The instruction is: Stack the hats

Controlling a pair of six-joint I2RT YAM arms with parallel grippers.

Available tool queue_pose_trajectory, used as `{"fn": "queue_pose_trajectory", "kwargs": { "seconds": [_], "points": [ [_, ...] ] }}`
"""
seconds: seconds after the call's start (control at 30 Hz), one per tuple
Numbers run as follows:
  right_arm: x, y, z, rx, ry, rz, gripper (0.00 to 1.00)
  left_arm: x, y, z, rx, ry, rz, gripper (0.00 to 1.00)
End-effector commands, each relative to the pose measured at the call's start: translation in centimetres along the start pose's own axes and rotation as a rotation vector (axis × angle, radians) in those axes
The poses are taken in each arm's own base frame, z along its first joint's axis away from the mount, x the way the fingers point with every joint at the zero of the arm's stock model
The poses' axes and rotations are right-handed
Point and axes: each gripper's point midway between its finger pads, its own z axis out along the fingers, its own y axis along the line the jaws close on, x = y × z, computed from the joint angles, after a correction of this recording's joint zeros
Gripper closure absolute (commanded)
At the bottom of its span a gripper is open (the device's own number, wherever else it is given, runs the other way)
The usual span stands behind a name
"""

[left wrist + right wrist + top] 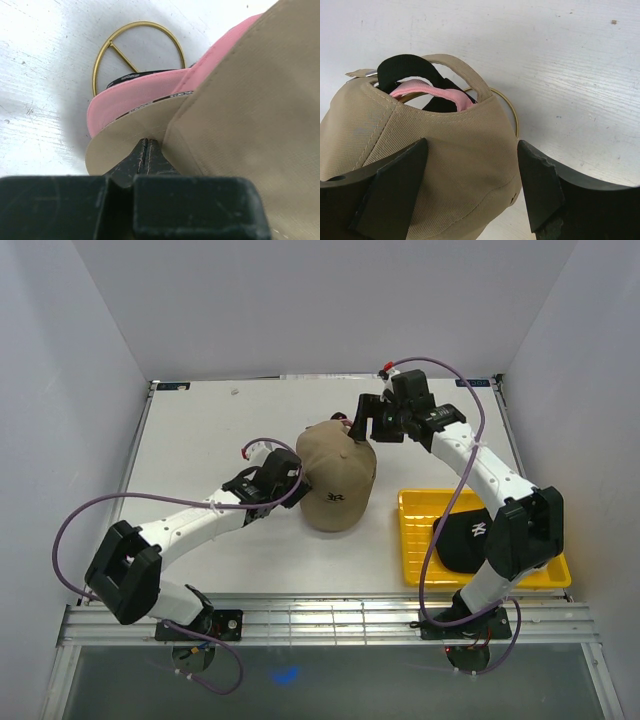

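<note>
Tan hat sits mid-table, crown up, pulled over the pink hat. Both are on the gold wire stand, whose ring shows on the table under the brims. In the left wrist view the two brims lie close together and roughly in line. The black hat lies in the yellow tray, well apart on the right. No white hat is in view.

Step in hand, as judged: seating the tan hat squarely on the pink one.

- Left claw: fingers pressed together, tips at the seam where the tan brim meets the crown. You cannot tell whether any fabric is caught between them.
- Right claw: spread wide, one finger on either side of the tan hat's back panel, just below the strap opening. It is close to the cloth but grips nothing.

To do it well:
- Press the back down evenly with the right claw, so that the tan crown settles onto the pink one without tilting.
- Keep the left tips low at the brim seam. A pull sideways there would likely twist the tan brim off the pink brim.
- Watch the stand. It is light wire, and a hard push from either side could slide or tip the whole stack.
</note>
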Motion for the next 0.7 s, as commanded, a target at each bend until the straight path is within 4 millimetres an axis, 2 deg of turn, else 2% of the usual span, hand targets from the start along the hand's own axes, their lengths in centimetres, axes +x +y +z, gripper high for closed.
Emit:
{"fn": "queue_pose_trajectory", "kwargs": {
  "seconds": [0.0,0.33,0.57,0.67],
  "points": [
    [3.0,0.5,-0.4,-0.011,0.085,-0.024,0.23,0.6,0.9,1.2,-0.041,0.025,0.014,1.0],
    [4.5,-0.4,-0.2,0.011,0.108,-0.02,0.23,1.0,1.7,2.4,-0.076,0.052,0.016,1.0],
    [2.5,-0.1,-1.5,0.048,0.075,-0.011,0.22,-0.2,1.1,0.9,-0.056,0.036,0.04,1.0],
    [1.1,0.1,-2.4,0.072,0.038,-0.003,0.21,-1.5,0.3,-0.2,-0.047,0.021,0.063,0.96]
  ]
}}
